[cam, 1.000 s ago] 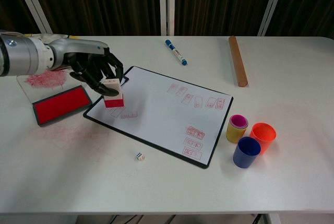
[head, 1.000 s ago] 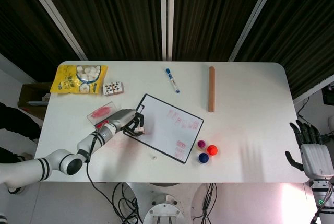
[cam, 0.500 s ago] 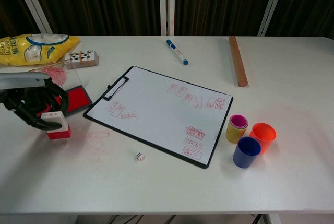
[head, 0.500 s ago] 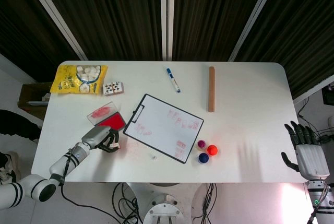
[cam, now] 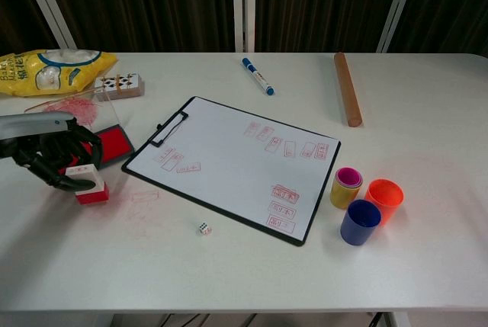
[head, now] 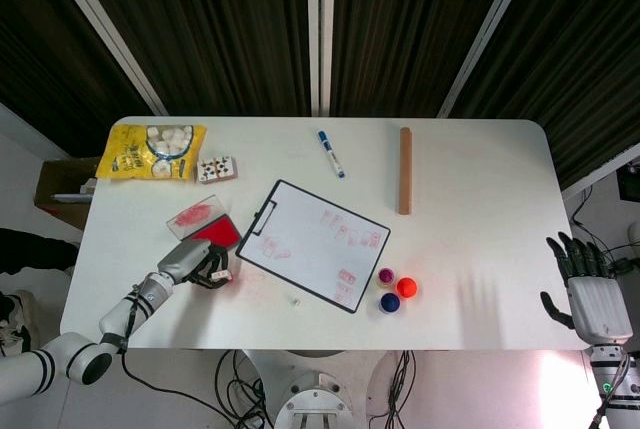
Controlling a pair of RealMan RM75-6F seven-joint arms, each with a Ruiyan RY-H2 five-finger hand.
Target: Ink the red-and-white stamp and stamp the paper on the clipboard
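The red-and-white stamp (cam: 90, 187) is held just above the table in front of the red ink pad (cam: 114, 144), left of the clipboard (cam: 229, 161). My left hand (cam: 47, 156) curls over the stamp's white top from the left and grips it; in the head view this hand (head: 196, 264) and the stamp (head: 223, 275) sit below the ink pad (head: 214, 233). The white paper (head: 318, 241) bears several red stamp marks. My right hand (head: 590, 287) hangs beyond the table's right edge, fingers spread, holding nothing.
Purple (cam: 348, 187), orange (cam: 383, 199) and blue (cam: 360, 222) cups stand right of the clipboard. A small die (cam: 203, 228) lies in front of it. Further back are a blue marker (cam: 258, 75), a wooden rod (cam: 347, 98), a snack bag (cam: 46, 69) and cards (cam: 119, 83).
My left hand carried the stamp from the clipboard's left part leftwards to just above the table in front of the ink pad. In the last half second it only shifted slightly right.
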